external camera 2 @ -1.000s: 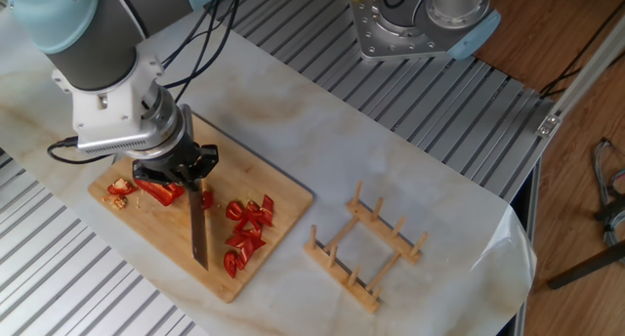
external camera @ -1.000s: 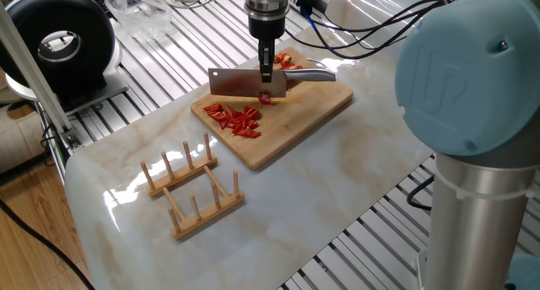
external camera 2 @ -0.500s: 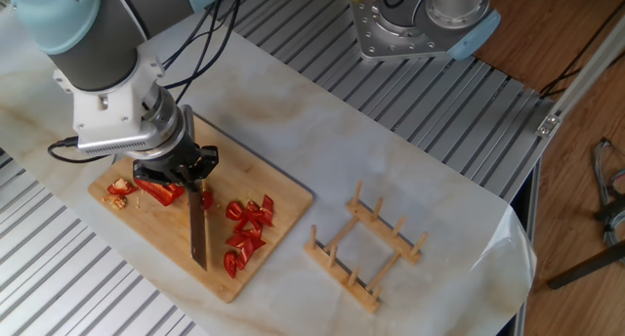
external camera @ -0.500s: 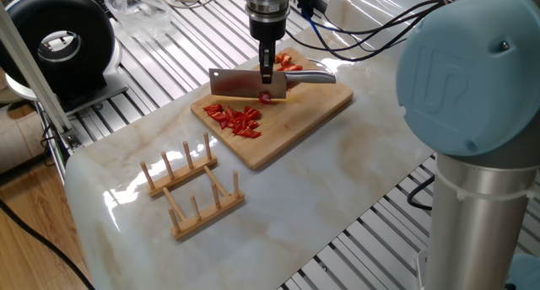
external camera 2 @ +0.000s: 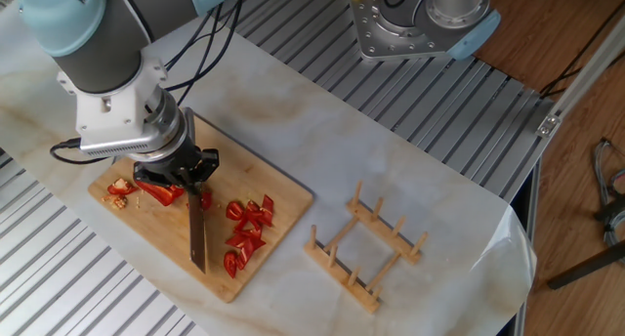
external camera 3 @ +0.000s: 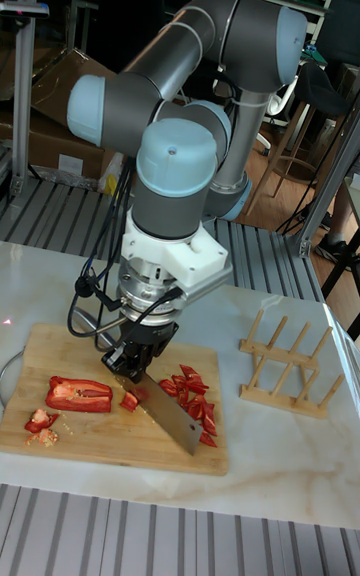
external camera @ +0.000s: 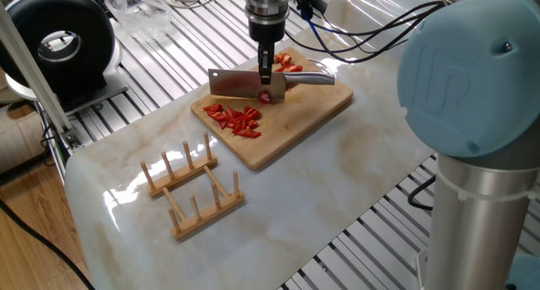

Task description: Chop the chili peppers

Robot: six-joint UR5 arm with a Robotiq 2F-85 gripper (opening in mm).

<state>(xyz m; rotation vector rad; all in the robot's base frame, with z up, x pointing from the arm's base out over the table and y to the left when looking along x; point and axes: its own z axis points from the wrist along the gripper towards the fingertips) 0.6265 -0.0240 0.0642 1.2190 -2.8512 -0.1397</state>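
Tall fixed view, left to right: cutting board (external camera 3: pixel 60 436) on marble surface (external camera 3: pixel 290 466); small red scraps (external camera 3: pixel 40 421) at board's left end; uncut pepper half (external camera 3: pixel 78 393) lying flat; tool (external camera 3: pixel 135 368) clamped on cleaver (external camera 3: pixel 172 421), blade down on board; chopped pepper pieces (external camera 3: pixel 192 394) heaped beside blade; wooden rack (external camera 3: pixel 288 364) well apart.

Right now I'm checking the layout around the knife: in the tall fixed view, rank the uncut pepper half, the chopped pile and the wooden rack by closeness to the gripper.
From the gripper:
1. Chopped pile, just right of it.
2. Uncut pepper half, left on the cutting board; too close to call against the pile.
3. Wooden rack, far right, off the board.
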